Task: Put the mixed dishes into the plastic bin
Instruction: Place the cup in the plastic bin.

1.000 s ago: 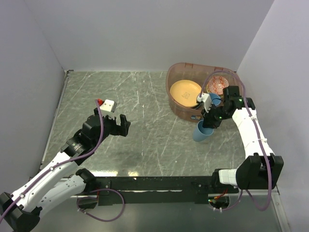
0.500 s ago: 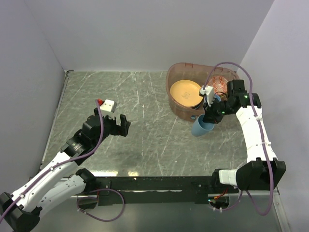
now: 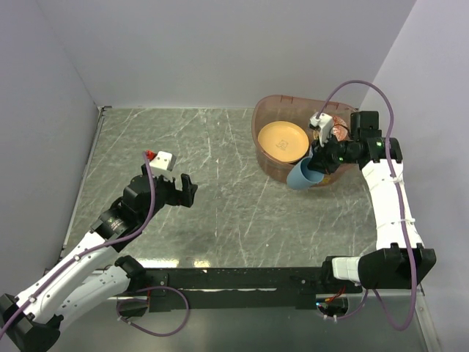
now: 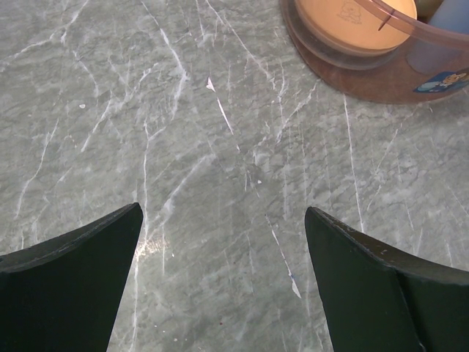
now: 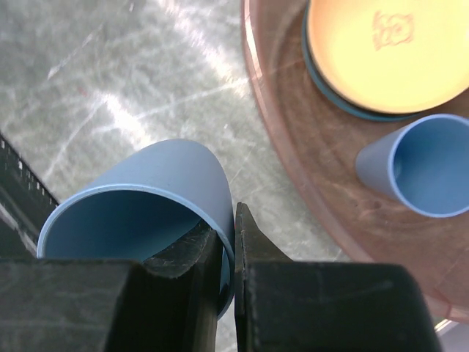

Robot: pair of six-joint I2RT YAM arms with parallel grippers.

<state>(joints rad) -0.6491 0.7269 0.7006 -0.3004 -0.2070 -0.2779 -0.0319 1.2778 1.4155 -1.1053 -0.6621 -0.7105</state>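
Observation:
My right gripper [image 3: 314, 166] is shut on the wall of a light blue cup [image 3: 299, 176], one finger inside and one outside [image 5: 233, 246]. The cup [image 5: 157, 187] hangs tilted in the air at the front rim of the pinkish plastic bin [image 3: 282, 98]. Inside the bin [image 5: 293, 176] lie a yellow-orange plate [image 3: 282, 139] on a darker dish, a red-patterned bowl [image 3: 339, 129] and a second blue cup [image 5: 419, 165]. My left gripper [image 3: 181, 192] hovers open over bare table at the left, with nothing between its fingers [image 4: 223, 220].
Grey walls close the table on the left, back and right. The bin [image 4: 366, 77] stands at the back right, near the right wall. A black rail [image 3: 242, 279] with both arm bases runs along the near edge.
My right arm has lifted the blue cup off the table in front of the bin and carried it back to the bin's front rim. The left arm has not moved.

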